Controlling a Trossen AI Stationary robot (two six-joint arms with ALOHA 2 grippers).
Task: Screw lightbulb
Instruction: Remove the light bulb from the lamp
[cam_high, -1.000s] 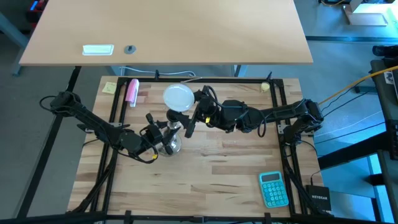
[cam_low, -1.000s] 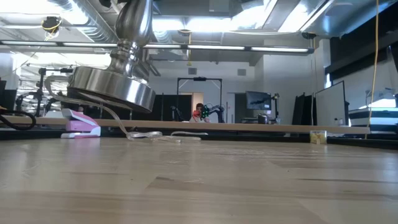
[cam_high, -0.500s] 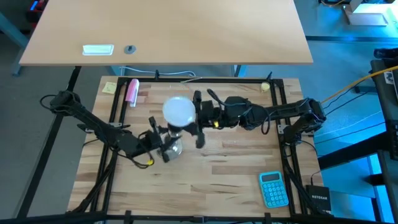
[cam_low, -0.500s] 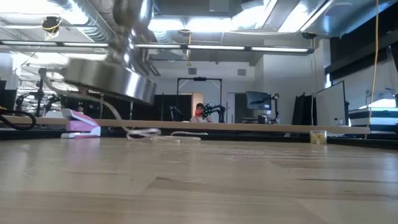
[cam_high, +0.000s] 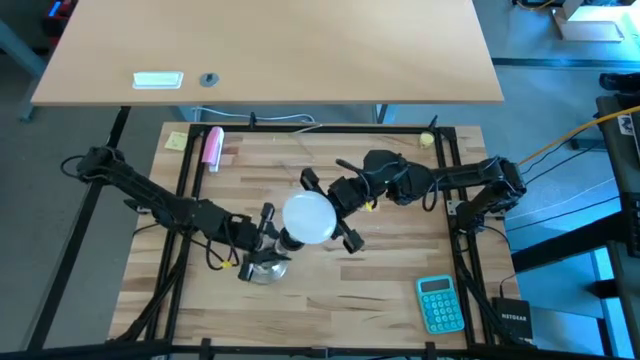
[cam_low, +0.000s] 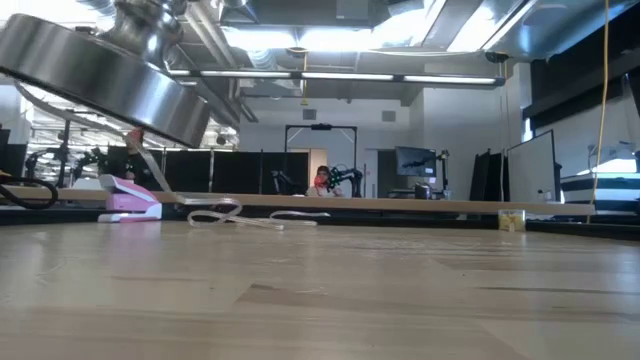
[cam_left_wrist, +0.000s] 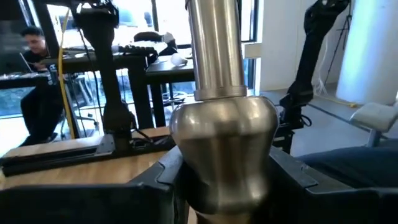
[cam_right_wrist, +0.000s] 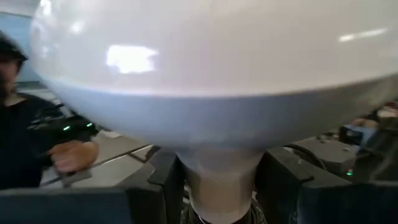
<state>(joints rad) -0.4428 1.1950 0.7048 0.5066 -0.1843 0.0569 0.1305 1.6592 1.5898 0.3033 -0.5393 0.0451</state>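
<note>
One lightbulb (cam_high: 309, 218), white and round. One silver lamp stand (cam_high: 262, 266). Two dark arms, so two grippers: the left gripper (cam_high: 262, 235) and the right gripper (cam_high: 328, 212). One blue calculator (cam_high: 440, 303) on the slatted table (cam_high: 380, 290). One pink stapler (cam_high: 212, 146), one yellow sticky note (cam_high: 176, 141). One pale table (cam_high: 300, 50) farther back, carrying one white slab (cam_high: 158, 79) and one small round dark thing (cam_high: 208, 78).

Looking straight down from above the table (cam_high: 380, 270), both arms whole. Level across the tabletop toward the room behind, lamp stand (cam_low: 100, 70) looming close. Riding the left wrist, tight on the stand's stem. Riding the right wrist, filled by the lightbulb (cam_right_wrist: 205, 81) above the stand.
</note>
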